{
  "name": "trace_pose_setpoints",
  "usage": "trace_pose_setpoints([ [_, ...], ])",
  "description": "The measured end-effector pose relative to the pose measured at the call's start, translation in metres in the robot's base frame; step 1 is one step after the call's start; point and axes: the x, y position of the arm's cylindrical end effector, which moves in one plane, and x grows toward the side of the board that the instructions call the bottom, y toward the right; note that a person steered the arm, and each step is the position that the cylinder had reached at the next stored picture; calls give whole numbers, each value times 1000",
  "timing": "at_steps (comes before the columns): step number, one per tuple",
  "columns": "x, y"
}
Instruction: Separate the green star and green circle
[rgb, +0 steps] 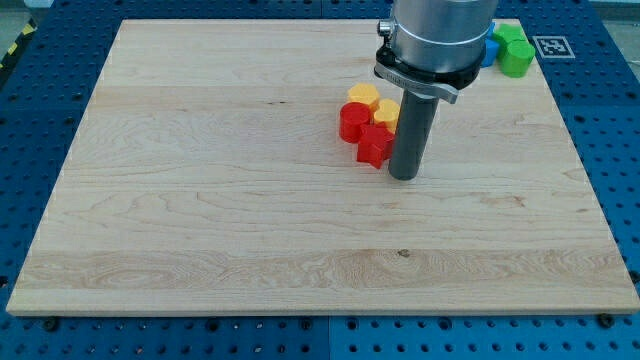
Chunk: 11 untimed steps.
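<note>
The green blocks sit at the view's top right corner of the pale wooden tabletop (200, 200). We see two bright green blocks (516, 52) there, a star and a round one in front of it; they lie at the board's far edge, partly over the blue pegboard surround (610, 120). Just to its left a blue block (490, 48) peeks out from behind the arm's grey cylindrical housing (440, 35), touching or nearly touching the green ones.

Our arm has no hand, so there is nothing to open or close; it ends in a straight dark rod, and my tip (403, 178) rests on the tabletop well below and to the left of the green blocks, far apart from them.

Right beside the tip, on its left, stands a tight cluster of four small blocks. A red star-like block (373, 147) is nearest, just touching or almost touching the rod. A rounder red block (352, 121) sits up and to its left. Above them are two yellow blocks: a yellow heart-like block (363, 96) next to the rod and another yellow block (387, 112) further left, away from it.

A black-and-white marker tag (552, 46) lies on the pegboard, right of the green blocks.
</note>
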Motion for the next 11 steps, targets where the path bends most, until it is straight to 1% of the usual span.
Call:
trace_pose_setpoints([
  [1,0,0],
  [2,9,13],
  [3,23,77],
  [4,7,146],
  [5,-8,190],
  [6,-8,190],
  [7,-5,210],
  [8,-1,255],
  [9,-1,255],
  [10,-47,256],
  [11,-129,248],
])
